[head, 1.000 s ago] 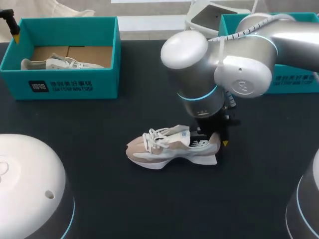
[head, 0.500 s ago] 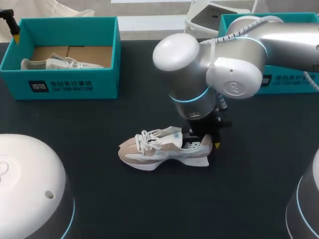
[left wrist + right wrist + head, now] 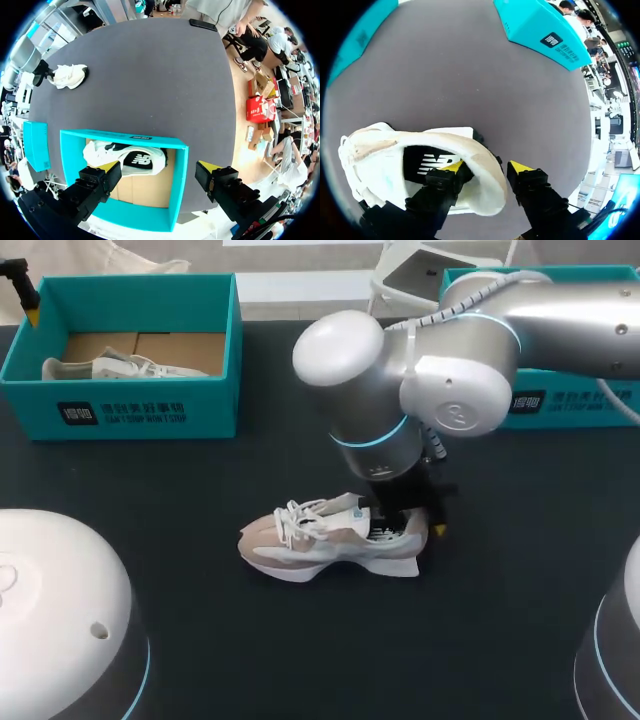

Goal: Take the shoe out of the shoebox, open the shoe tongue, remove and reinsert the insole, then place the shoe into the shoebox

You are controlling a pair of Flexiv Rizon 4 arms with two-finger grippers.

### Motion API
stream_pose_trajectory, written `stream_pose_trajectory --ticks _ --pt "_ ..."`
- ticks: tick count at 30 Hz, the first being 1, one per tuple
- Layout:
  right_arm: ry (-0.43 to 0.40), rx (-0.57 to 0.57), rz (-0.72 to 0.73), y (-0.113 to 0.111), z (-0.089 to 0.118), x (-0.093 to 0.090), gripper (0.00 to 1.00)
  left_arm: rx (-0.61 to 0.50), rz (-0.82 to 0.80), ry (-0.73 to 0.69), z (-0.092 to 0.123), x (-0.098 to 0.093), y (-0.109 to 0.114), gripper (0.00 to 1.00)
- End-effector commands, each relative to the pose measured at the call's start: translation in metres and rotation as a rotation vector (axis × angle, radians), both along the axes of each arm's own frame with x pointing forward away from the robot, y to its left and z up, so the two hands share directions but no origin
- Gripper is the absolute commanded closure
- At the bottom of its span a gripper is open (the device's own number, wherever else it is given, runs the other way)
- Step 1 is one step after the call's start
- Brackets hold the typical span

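A beige and white shoe lies on its sole on the dark table, toe to the left. My right gripper stands at its heel, open. In the right wrist view one finger is inside the shoe over the dark insole, and the other is outside the heel with a small gap. My left gripper hangs open above the left teal shoebox, which holds a second white shoe. In the head view that shoebox is at the back left.
A second teal box stands at the back right, partly behind my right arm. The bases of both arms fill the near corners of the head view.
My right arm carried the shoe a little to the left, then its fingers spread apart and let go of the heel. The left gripper has not moved.
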State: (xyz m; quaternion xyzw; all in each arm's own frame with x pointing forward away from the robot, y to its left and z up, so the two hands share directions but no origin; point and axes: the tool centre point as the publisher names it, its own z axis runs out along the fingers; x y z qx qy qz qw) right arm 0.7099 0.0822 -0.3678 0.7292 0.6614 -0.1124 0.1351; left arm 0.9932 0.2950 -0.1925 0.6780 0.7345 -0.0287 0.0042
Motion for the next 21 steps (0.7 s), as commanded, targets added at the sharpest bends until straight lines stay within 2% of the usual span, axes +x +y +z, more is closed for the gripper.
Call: stream_pose_trajectory --ticks 1,6,10,11,14,16,21 --pt "-0.021 0.017 0.019 -0.003 0.025 -0.006 0.0 0.001 -0.001 -0.002 0.0 -0.001 0.0 0.0" --pt "-0.023 0.088 0.138 -0.001 0.055 -0.005 0.0 0.001 -0.001 -0.002 0.0 -0.001 0.0 0.0" --pt "-0.026 0.104 0.244 0.005 0.073 0.001 0.0 0.001 -0.001 -0.002 0.0 -0.001 0.0 0.0" --pt "-0.026 0.132 0.313 0.008 0.079 0.003 0.0 0.001 -0.001 -0.002 0.0 -0.001 0.0 0.0" --pt "-0.011 0.113 0.463 0.015 0.089 0.006 0.0 0.001 -0.001 -0.002 0.0 -0.001 0.0 0.0" --pt "0.052 0.162 0.519 0.016 0.091 0.009 0.0 0.001 -0.001 -0.002 0.0 -0.001 0.0 0.0" --pt "0.052 0.162 0.519 0.016 0.091 0.009 0.0 0.001 -0.001 -0.002 0.0 -0.001 0.0 0.0"
